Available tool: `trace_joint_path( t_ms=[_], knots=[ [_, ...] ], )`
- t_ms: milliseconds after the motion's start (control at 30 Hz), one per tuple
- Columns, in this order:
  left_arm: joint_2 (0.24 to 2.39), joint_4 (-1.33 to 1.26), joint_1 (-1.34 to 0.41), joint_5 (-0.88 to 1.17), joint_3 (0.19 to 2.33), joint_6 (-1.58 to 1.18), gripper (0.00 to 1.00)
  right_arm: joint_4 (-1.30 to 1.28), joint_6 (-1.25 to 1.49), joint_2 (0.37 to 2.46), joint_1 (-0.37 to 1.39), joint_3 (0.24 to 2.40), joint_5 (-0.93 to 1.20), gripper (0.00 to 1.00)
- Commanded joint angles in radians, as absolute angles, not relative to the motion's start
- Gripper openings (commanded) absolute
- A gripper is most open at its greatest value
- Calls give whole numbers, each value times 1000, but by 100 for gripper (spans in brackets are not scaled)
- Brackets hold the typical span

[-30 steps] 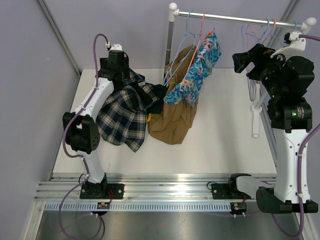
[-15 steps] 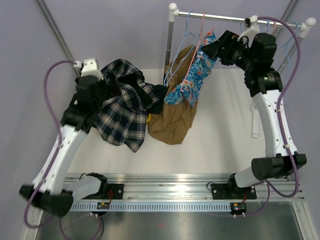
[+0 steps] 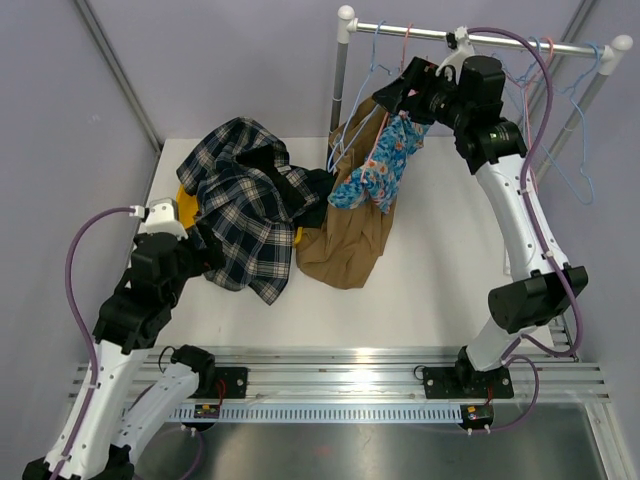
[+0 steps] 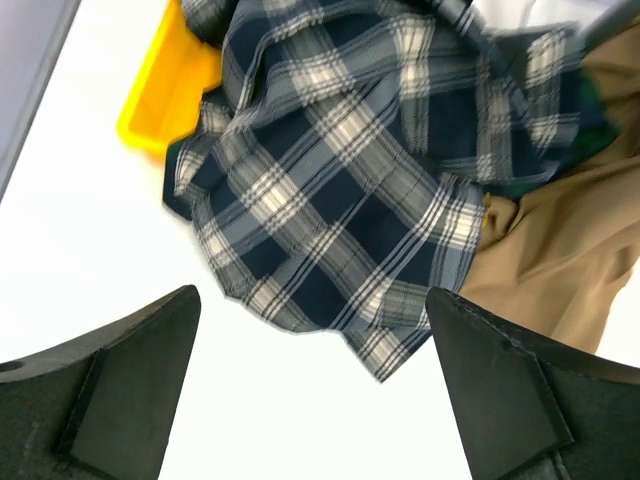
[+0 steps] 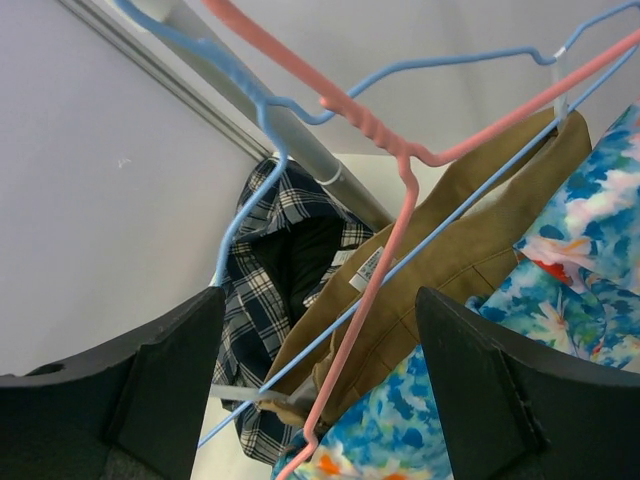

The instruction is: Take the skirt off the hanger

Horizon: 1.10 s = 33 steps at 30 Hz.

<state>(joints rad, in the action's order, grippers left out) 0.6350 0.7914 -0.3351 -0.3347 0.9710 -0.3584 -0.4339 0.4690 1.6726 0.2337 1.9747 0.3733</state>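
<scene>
The tan skirt (image 3: pixel 350 235) hangs from a light-blue wire hanger (image 3: pixel 352 122) on the rail, its lower part resting on the table. The right wrist view shows its waistband (image 5: pixel 470 250) on that hanger's wire (image 5: pixel 291 363). My right gripper (image 3: pixel 397 95) is up at the hangers, open. The blue wire and a pink hanger (image 5: pixel 375 290) pass between its fingers (image 5: pixel 320 395), which grip nothing. My left gripper (image 3: pixel 203 252) is well above the table at the left, open (image 4: pixel 320 400) over the tartan garment's edge.
A dark tartan garment (image 3: pixel 245 205) lies piled over a yellow bin (image 3: pixel 183 198), touching the skirt's left side. A blue floral garment (image 3: pixel 385 165) hangs right in front of the skirt. More blue and pink hangers (image 3: pixel 560 100) hang on the rail (image 3: pixel 500 40).
My left arm has drawn back from the tartan garment toward the near edge, its gripper opened wide. My right arm has swung left along the rail to the hangers.
</scene>
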Motion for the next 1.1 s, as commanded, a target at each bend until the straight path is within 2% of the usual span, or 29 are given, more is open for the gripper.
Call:
trace_joint_path(
  t_ms=[0,67,167,200,267,333,367,533,633,767,833,933,1067],
  knots=[
    [574,808,-339,-313,947,-374,99,-408,471,1710,268,2017,328,84],
    [563,818,-339,-314,931,-374,99,-420,462,1730,278,2029,305,83],
    [545,810,-341,-311,907,-370,99,-436,454,1752,291,2051,285,64],
    [531,804,-339,-311,897,-368,99,-437,453,1753,290,2065,282,45],
    [520,785,-339,-310,876,-364,99,-452,446,1761,291,2077,275,27],
    [522,781,-339,-307,871,-361,99,-471,436,1753,291,2091,256,6],
    [523,782,-339,-304,873,-360,99,-482,424,1749,291,2097,249,2],
    [546,759,-341,-255,911,-330,99,-560,356,1660,291,2135,174,0],
    [575,707,-344,-180,994,-319,99,-606,331,1606,291,2169,134,0],
    [719,629,-382,-111,1153,-302,99,-672,319,1562,290,2227,110,0],
    [822,560,-437,-77,1250,-279,99,-696,325,1534,290,2233,112,0],
    [942,476,-654,-51,1360,-160,99,-716,340,1487,290,2206,92,0],
    [1046,312,-779,145,1394,-101,99,-739,373,1433,290,2146,100,0]
  ],
)
